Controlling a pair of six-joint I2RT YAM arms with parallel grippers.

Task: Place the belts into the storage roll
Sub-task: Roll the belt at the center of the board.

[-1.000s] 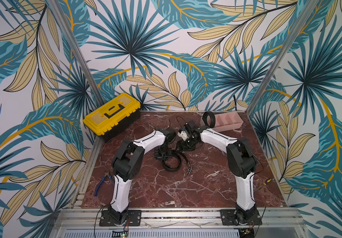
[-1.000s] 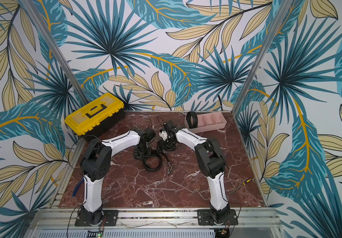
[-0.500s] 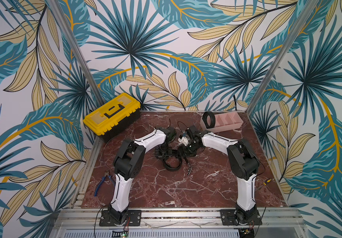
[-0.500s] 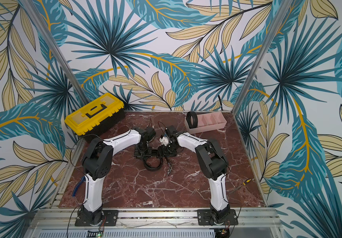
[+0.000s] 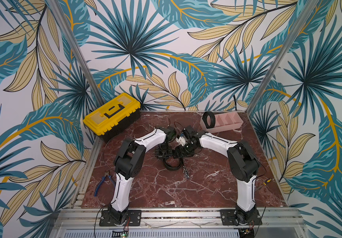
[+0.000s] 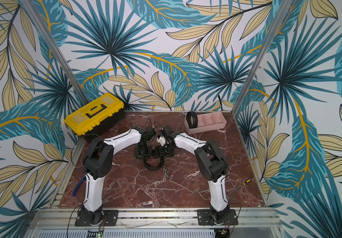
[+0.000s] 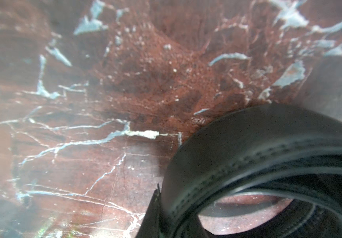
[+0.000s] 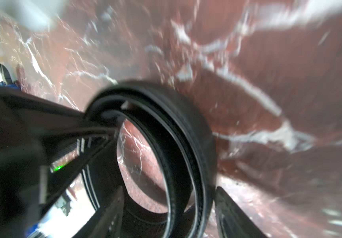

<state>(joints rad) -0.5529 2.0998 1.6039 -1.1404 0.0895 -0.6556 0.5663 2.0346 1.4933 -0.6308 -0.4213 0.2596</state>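
The coiled black stitched belt (image 7: 258,148) is cut off in the left wrist view, blurred in the right.

Yellow toolbox (image 5: 112,115) back left — blue pliers (image 5: 103,179) left edge, screwdriver (image 5: 266,181) right edge.

Red marble tabletop (image 5: 166,189) with yellow toolbox (image 5: 112,115), pink storage roll (image 5: 225,125), 2 coiled belts (image 5: 173,167), screwdriver (image 5: 267,181).

Coiled belt (image 5: 213,120) in pink tray (image 5: 223,128), looped belt (image 5: 172,168) outside
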